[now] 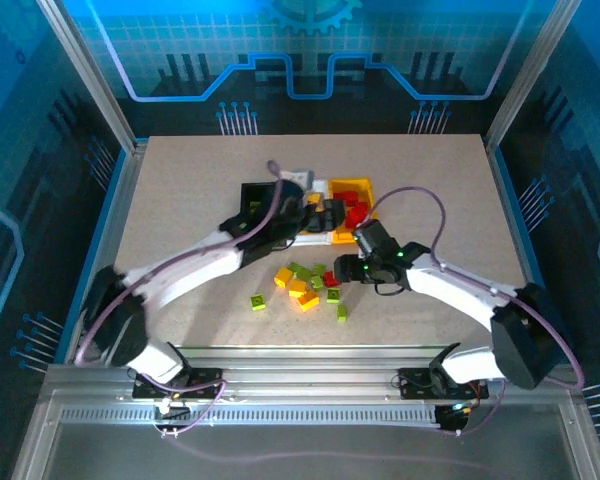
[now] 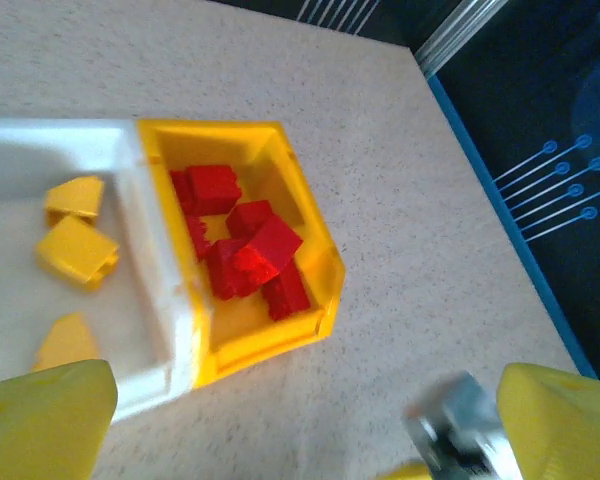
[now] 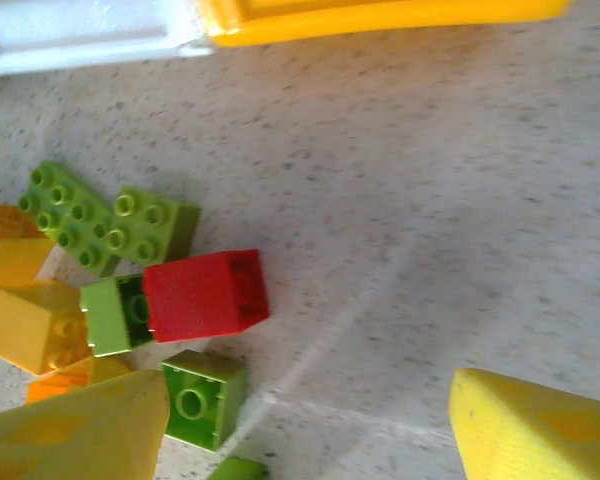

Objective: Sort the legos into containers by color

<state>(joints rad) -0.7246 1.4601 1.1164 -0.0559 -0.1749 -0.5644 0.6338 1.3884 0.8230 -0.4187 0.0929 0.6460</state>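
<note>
Legos (image 1: pixel 305 285) lie loose; we see left gripper (image 2: pixel 300 425) fingers apart near yellow bin (image 2: pixel 270 345), right gripper (image 3: pixel 310 420) fingers apart near red lego (image 3: pixel 205 295).

Three bins (image 1: pixel 352 183), roughly ten loose bricks (image 1: pixel 298 288), one of them red

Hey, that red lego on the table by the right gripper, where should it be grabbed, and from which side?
Come straight down on the red lego and pinch the two flat sides at top and bottom in the right wrist view, near its free right end. A lime green lego sits against its left side, so pinching that way looks blocked.
</note>
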